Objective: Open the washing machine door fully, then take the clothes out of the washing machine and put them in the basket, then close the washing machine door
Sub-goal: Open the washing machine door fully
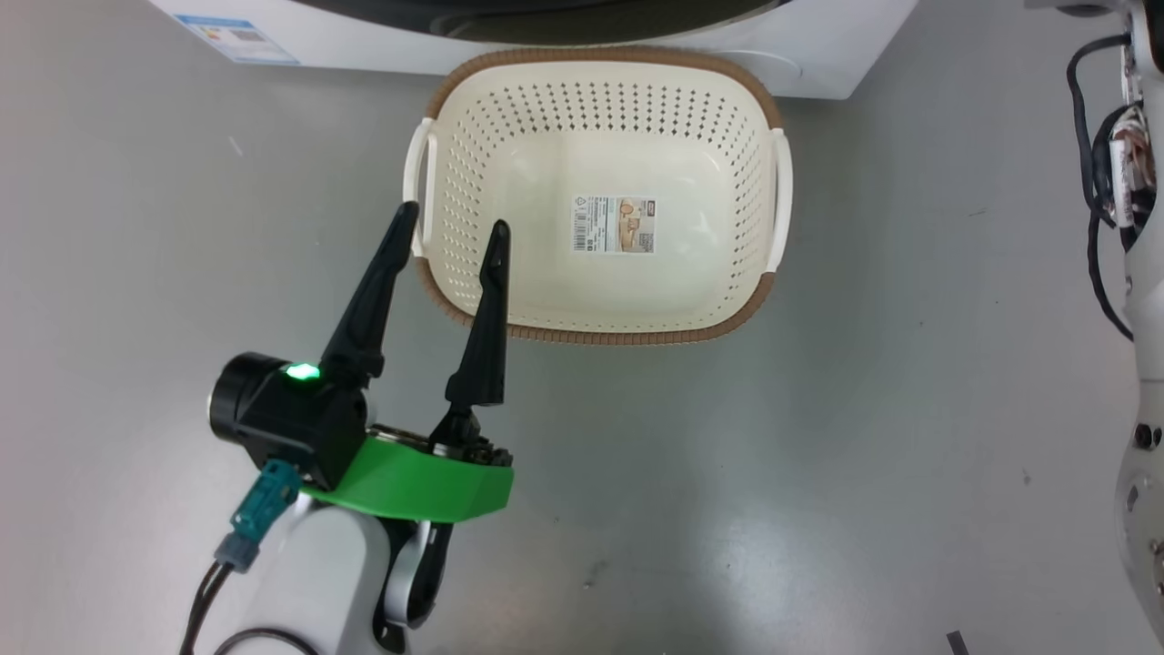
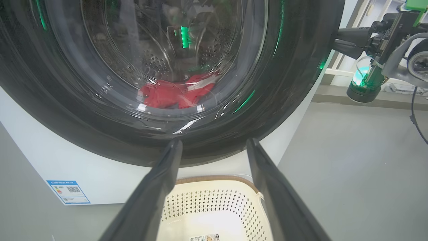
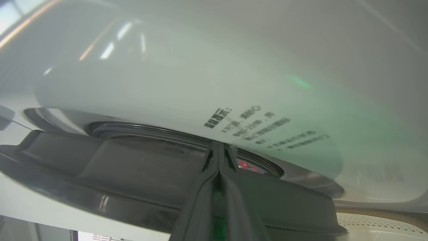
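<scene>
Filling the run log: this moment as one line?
right gripper: shut, tips at washing machine door edge | left gripper: open, by basket | clothes: behind door glass | basket: empty

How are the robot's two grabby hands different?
The left gripper is spread wide open; the right gripper is pinched shut. The left gripper is by the basket; the right gripper is at the edge of the washing machine door. Both have long dark fingers.

Grey floor (image 1: 818, 455) under basket (image 1: 600, 335) and washing machine (image 1: 846, 36)

Smooth, evenly lit grey floor (image 1: 864, 437) with faint scuffs and sheen
</scene>
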You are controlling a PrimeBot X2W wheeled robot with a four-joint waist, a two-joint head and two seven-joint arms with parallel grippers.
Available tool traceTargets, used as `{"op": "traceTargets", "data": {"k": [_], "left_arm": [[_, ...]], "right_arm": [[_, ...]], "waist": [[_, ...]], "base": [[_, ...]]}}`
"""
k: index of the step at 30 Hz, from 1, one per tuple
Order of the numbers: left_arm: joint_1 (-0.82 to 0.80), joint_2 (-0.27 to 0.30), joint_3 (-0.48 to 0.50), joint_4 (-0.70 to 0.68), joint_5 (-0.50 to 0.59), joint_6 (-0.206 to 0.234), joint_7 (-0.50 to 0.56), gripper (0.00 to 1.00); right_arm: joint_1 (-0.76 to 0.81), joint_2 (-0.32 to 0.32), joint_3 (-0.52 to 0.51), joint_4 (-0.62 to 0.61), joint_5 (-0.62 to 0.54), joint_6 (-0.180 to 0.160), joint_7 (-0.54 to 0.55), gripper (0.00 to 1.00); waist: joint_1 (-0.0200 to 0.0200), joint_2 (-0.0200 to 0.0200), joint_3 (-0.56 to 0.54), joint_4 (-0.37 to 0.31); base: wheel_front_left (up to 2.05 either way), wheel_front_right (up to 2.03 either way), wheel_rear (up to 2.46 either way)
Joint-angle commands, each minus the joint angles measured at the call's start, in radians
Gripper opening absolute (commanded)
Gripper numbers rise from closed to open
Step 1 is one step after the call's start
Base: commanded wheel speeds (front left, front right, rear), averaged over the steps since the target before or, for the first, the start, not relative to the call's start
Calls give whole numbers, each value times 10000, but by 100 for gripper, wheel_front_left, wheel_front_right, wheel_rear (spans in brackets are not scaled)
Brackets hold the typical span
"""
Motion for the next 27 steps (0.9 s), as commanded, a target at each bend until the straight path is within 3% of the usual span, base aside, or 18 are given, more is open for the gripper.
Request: {"op": "traceTargets", "data": {"k": [1, 15, 27], "left_arm": [[-88, 183, 220, -257, -73, 10, -76, 100], [-190, 183, 47, -95, -148, 59, -76, 100], [-183, 183, 34, 95, -115, 22, -76, 100]], "right_arm": [[-410, 187, -35, -154, -18, 6, 91, 0], [-844, 315, -57, 399, -50, 6, 1537, 0], [-351, 574, -24, 337, -45, 6, 1998, 0]], "waist": [[-1, -1, 53, 49], [-1, -1, 24, 196], [-1, -1, -378, 71]], "base": [[0, 0, 0], [0, 0, 0], [0, 0, 0]]}}
